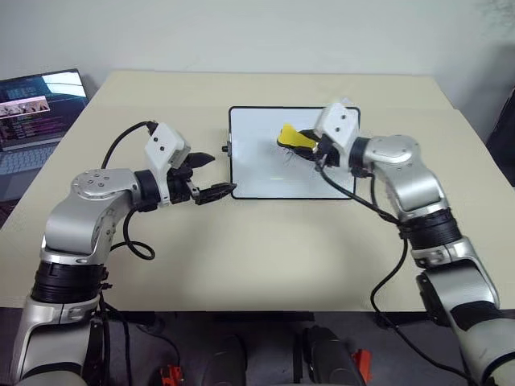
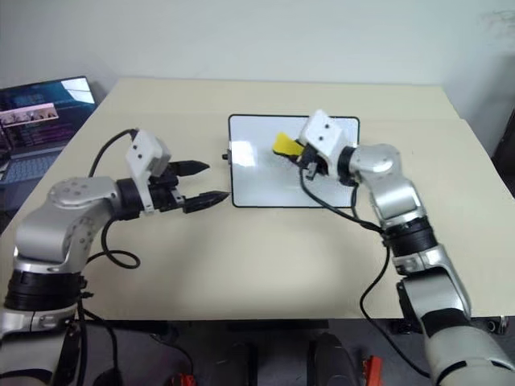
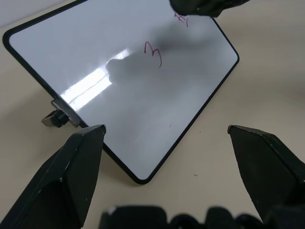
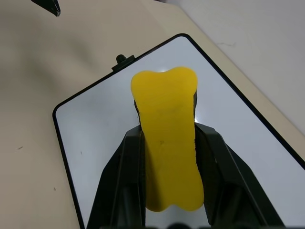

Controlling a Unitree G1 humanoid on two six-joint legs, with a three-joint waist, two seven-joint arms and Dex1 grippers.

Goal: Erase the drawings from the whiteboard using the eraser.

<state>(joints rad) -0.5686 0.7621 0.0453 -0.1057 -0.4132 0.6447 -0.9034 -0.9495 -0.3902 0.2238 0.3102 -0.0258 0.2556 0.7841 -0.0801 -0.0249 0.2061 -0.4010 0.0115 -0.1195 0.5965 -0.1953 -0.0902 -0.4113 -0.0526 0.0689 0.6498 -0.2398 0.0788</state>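
Note:
The whiteboard (image 1: 257, 173) lies flat in the middle of the tan table, with a small black knob on its left short side. My right gripper (image 1: 304, 149) is shut on the yellow eraser (image 1: 291, 137) and holds it over the board's middle, its fingers (image 4: 128, 162) clamping the sides of the eraser (image 4: 167, 138). Of the drawings, a red "3" (image 3: 153, 53) is in plain sight and another red mark (image 3: 181, 18) sits half under the eraser's dark underside. My left gripper (image 1: 221, 174) is open at the board's near left corner, nothing between its fingers (image 3: 78, 162).
An open laptop (image 1: 36, 112) stands off the table's far left. The tan table (image 1: 265, 257) spreads wide in front of the board, and its front edge runs near my arms.

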